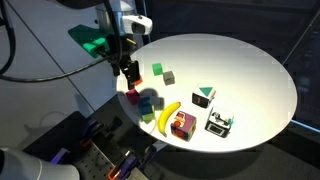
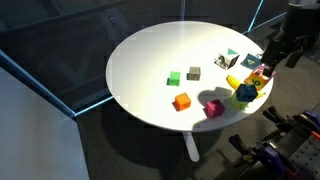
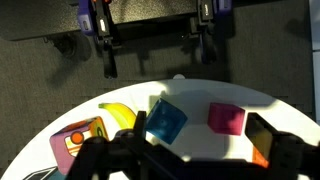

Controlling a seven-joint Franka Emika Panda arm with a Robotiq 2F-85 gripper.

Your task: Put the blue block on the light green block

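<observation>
The blue block (image 3: pixel 165 122) lies tilted on a light green block, between the banana and the magenta cube. It also shows in both exterior views (image 1: pixel 156 100) (image 2: pixel 246 93). The green block (image 1: pixel 169 76) (image 2: pixel 194 72) sits near the table's middle, next to a grey cube, and is out of the wrist view. My gripper (image 3: pixel 190 165) hangs open and empty above the blue and magenta cubes, touching nothing. It shows near the table edge in both exterior views (image 1: pixel 128 70) (image 2: pixel 268 62).
A magenta cube (image 3: pixel 227 119), an orange cube (image 3: pixel 262 150), a banana (image 3: pixel 118 115) and a multicoloured cube (image 3: pixel 78 140) lie around the blue block. A grey cube (image 2: pixel 174 78) sits beside the green one. A box with a teal triangle (image 1: pixel 205 95) and a black-and-white box (image 1: pixel 220 122) stand further along. The table edge (image 3: pixel 180 80) is close.
</observation>
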